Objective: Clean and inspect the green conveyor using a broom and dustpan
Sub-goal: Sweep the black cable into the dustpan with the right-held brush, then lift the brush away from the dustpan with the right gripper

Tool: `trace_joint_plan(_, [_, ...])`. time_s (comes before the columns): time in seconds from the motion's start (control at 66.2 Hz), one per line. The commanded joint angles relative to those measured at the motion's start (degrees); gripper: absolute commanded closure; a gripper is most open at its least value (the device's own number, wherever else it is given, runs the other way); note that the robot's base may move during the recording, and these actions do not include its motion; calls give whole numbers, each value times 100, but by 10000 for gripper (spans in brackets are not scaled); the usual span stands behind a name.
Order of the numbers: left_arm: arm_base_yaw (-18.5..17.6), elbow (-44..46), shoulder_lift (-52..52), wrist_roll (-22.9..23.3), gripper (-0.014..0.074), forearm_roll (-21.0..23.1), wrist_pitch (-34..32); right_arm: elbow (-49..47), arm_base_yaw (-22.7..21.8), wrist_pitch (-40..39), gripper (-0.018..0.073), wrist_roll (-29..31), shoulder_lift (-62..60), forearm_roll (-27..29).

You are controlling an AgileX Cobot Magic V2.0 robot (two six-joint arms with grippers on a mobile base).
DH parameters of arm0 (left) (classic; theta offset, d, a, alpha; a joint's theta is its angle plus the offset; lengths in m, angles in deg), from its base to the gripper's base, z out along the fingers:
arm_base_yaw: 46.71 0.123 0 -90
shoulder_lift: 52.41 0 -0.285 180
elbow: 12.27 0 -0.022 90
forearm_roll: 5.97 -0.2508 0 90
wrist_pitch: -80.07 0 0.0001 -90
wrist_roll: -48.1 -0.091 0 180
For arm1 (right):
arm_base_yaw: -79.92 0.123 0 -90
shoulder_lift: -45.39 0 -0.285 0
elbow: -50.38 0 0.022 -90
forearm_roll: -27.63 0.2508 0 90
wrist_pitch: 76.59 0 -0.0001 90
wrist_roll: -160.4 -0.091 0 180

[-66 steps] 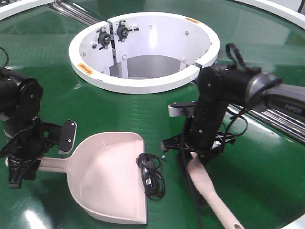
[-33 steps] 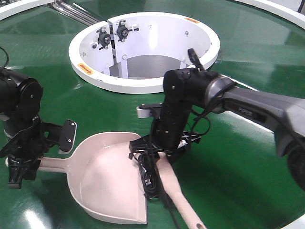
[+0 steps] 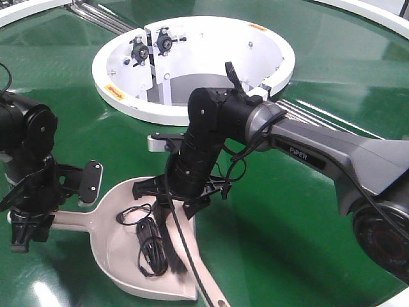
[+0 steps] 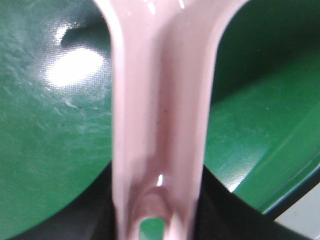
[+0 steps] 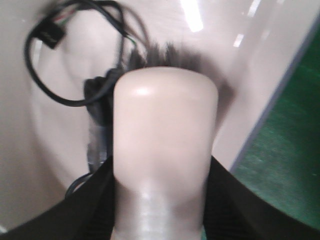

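Front view: a second ago your right gripper (image 3: 181, 203) stood off to the right of the dustpan (image 3: 118, 246), with the black cable (image 3: 148, 246) lying at the front lip. Since then the arm has swung left across the green conveyor (image 3: 275, 249). The broom (image 3: 195, 265) has come with it, so its dark bristles now sit inside the scoop and the cable lies pushed onto the pan floor. I judge that sweep has done its job: the debris is off the belt and in the pan. The right gripper is clamped narrow on the broom near the bristle end, and the tapering handle trails down toward the bottom edge. Your left gripper (image 3: 29, 224) has not moved. It holds the dustpan's handle at the left, and the pan rests flat on the belt, near the white hub ring (image 3: 192, 115).

Left wrist view: the dustpan handle (image 4: 160, 100) runs straight up the middle, with its hole low in the picture. The dark gripper parts sit tight against both sides of it, so it reads as gripped.

Right wrist view: the broom's pale back (image 5: 165, 150) fills the centre, and the dark gripper parts press on either side. The bristles and the looped cable (image 5: 50, 60) lie on the pan floor beyond it. Green belt (image 5: 290, 165) shows only past the pan's rim at the right.
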Motion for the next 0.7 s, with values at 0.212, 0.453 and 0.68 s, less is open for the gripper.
trace_joint_plan(0.212, [-51, 157, -207, 17, 619, 115, 172, -207, -21, 305, 564, -36, -420, 161])
trace_joint_plan(0.453, [-51, 157, -207, 17, 619, 115, 172, -178, -25, 305, 564, -123, -922, -349])
trace_joint_plan(0.68, [-51, 157, -207, 17, 619, 115, 172, 26, -177, 305, 564, -140, -1474, -911])
